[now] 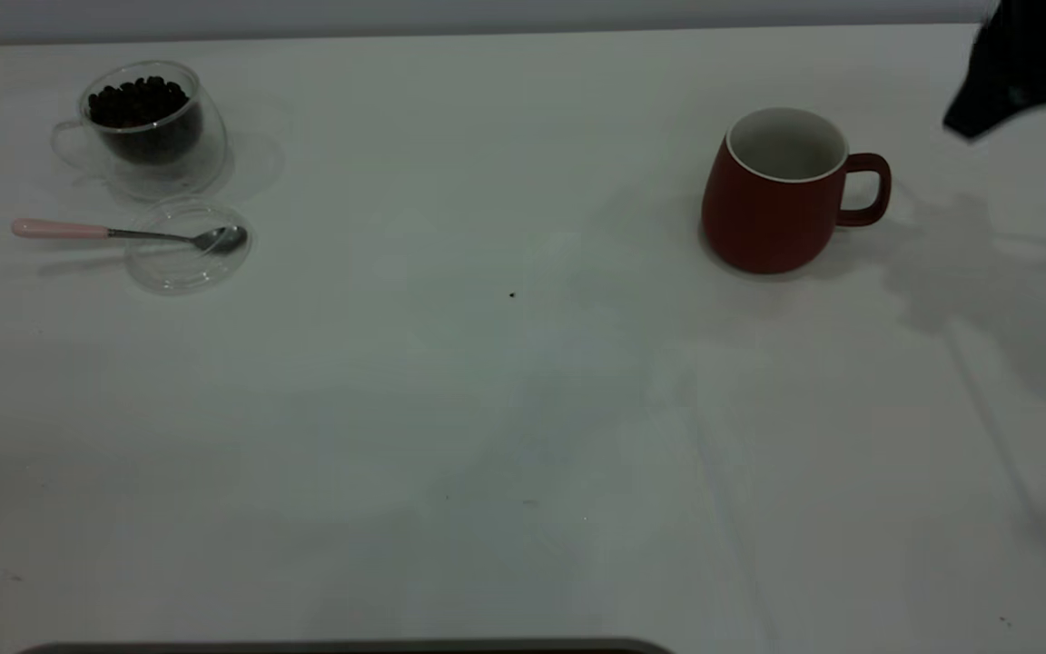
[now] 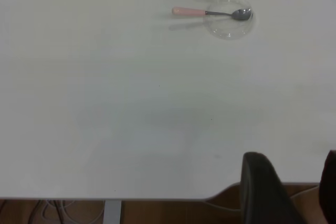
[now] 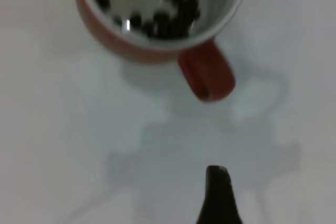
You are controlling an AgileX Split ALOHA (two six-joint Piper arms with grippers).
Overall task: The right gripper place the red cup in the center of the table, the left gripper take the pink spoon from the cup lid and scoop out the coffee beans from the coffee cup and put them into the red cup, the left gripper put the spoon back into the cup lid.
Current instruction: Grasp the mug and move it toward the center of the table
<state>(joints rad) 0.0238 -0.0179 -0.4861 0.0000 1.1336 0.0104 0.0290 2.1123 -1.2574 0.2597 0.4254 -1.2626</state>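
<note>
Right claw (image 1: 986,113) — beside red cup (image 1: 773,195)

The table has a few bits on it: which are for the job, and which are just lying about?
For the job: red cup, coffee cup of coffee beans, pink spoon, cup lid.
Lying about: only a few dark specks on the table.

Table (image 1: 523,409) carries red cup (image 1: 773,204), coffee cup (image 1: 152,127), cup lid (image 1: 187,247) (spoon across).

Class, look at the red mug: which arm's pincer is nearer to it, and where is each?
The right pincer hangs just beyond the red mug, on its handle side. The left pincer sits off the table edge, far from it.
</note>
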